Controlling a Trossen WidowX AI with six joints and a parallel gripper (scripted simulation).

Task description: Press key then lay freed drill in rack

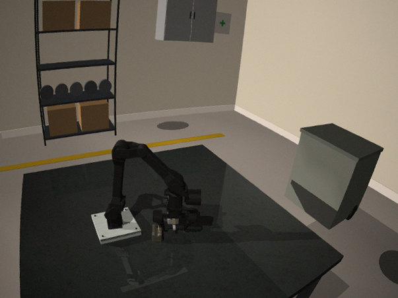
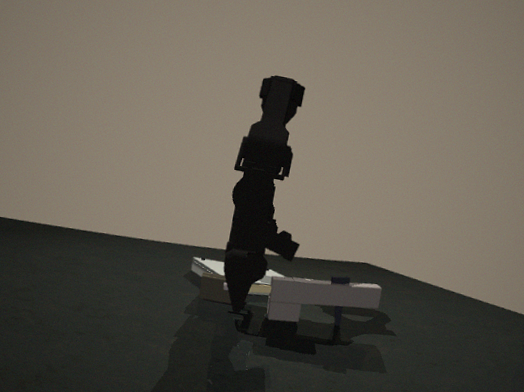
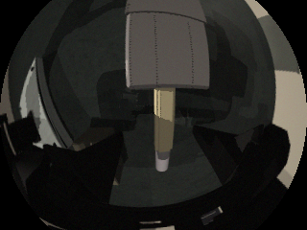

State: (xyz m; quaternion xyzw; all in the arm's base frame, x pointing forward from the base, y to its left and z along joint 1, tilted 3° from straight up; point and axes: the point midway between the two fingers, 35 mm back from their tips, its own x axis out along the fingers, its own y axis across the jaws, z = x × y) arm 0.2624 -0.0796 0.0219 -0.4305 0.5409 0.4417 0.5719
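A grey block with a long arm (image 2: 334,294) (image 3: 168,53) stands right of my gripper in the exterior view. A dark blue piece (image 2: 340,281), apparently the key, pokes above the arm and hangs below it. The yellow drill (image 3: 164,129) (image 2: 260,289) sticks out of the grey block and ends in a pale tip. My gripper (image 3: 159,132) (image 2: 238,310) is open, with its dark fingers on either side of the drill, apart from it in the wrist view. A tan block (image 1: 157,233) (image 2: 212,288), perhaps the rack, stands beside the left finger. The arm largely hides the drill in the top view.
The arm's white base plate (image 1: 98,224) is left of the tan block. The dark table (image 1: 67,267) ends at a right front corner. A shelf unit (image 1: 76,63) and a grey-green bin (image 1: 323,173) stand beyond the table.
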